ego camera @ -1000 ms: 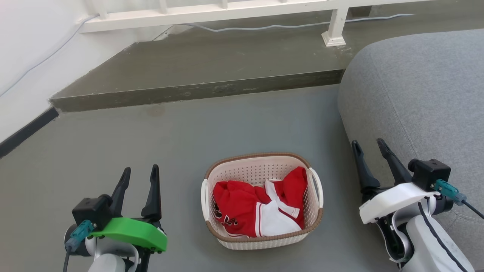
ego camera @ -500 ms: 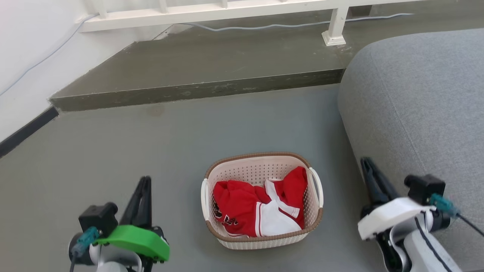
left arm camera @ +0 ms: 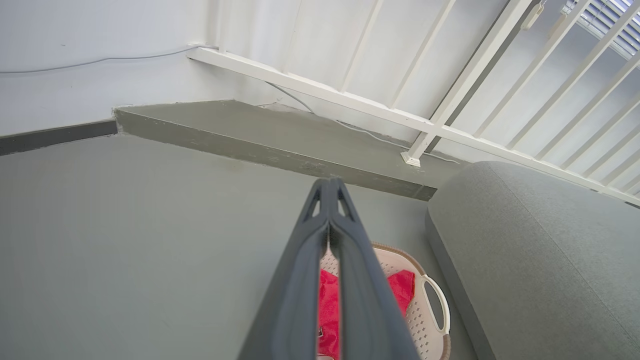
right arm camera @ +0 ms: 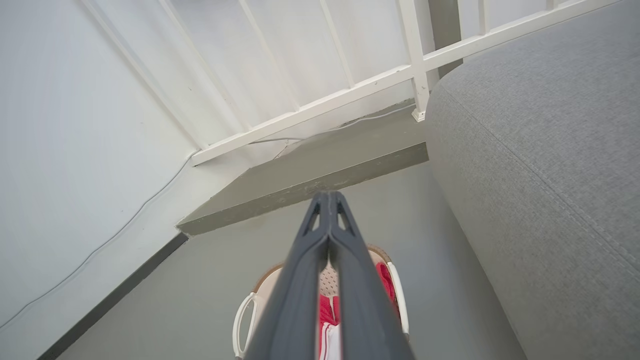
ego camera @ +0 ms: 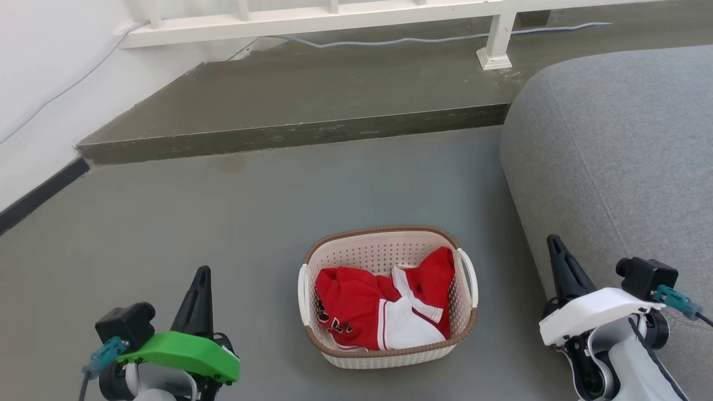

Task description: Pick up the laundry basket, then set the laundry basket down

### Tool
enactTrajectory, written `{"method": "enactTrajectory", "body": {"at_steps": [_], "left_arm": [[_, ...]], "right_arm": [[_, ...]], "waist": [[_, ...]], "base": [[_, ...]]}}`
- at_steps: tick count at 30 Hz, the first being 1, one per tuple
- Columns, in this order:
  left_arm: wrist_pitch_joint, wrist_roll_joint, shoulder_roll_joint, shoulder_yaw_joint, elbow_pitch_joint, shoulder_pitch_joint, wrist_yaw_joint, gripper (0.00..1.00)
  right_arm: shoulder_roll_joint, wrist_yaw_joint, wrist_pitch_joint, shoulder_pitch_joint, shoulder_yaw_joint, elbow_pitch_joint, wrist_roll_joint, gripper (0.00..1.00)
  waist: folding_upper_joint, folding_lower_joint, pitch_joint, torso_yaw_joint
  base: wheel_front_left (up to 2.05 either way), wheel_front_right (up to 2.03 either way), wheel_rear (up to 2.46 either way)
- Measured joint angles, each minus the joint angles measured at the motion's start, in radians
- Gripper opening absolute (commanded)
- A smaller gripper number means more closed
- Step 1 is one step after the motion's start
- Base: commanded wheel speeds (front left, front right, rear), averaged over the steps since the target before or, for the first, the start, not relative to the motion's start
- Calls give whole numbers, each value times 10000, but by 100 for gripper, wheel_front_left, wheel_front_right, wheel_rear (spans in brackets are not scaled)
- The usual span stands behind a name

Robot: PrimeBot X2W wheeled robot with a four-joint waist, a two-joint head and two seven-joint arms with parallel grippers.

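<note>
The laundry basket (ego camera: pixel 384 253) stands on the grey floor, cream perforated plastic with a brown rim and white side handles, holding a red and white garment (ego camera: pixel 379 306). My left gripper (ego camera: pixel 201 274) is shut with nothing in it, well to the basket's left. Off to the basket's right, beside the sofa, my right gripper (ego camera: pixel 553 243) is also shut and empty. The left wrist view has its joined fingers (left arm camera: pixel 330 186) over the basket (left arm camera: pixel 430 295). In the right wrist view the closed fingers (right arm camera: pixel 327 199) partly hide the basket (right arm camera: pixel 245 312).
A grey sofa (ego camera: pixel 618 150) fills the right side. A raised concrete step (ego camera: pixel 289 133) crosses the back, with a white railing (ego camera: pixel 312 16) and a cable (ego camera: pixel 390 40) on it. A white wall with a dark baseboard (ego camera: pixel 39 192) runs along the left.
Both grippers went from open to shut and drew back toward the bottom of the head view. The basket stayed on the floor.
</note>
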Motion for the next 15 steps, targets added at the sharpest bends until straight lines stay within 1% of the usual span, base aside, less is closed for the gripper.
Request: {"method": "enactTrajectory", "body": {"at_steps": [5, 15], "left_arm": [[207, -625, -2, 98, 0, 0, -10, 0], [523, -1609, -6, 368, 2, 0, -88, 0]], "right_arm": [[38, 27, 161, -1, -98, -2, 746, 0], [75, 75, 518, -1, -424, -21, 1760, 0]], "waist": [[0, 0, -13, 19], [0, 0, -40, 55]], "base": [[0, 0, 0], [0, 0, 0]]}}
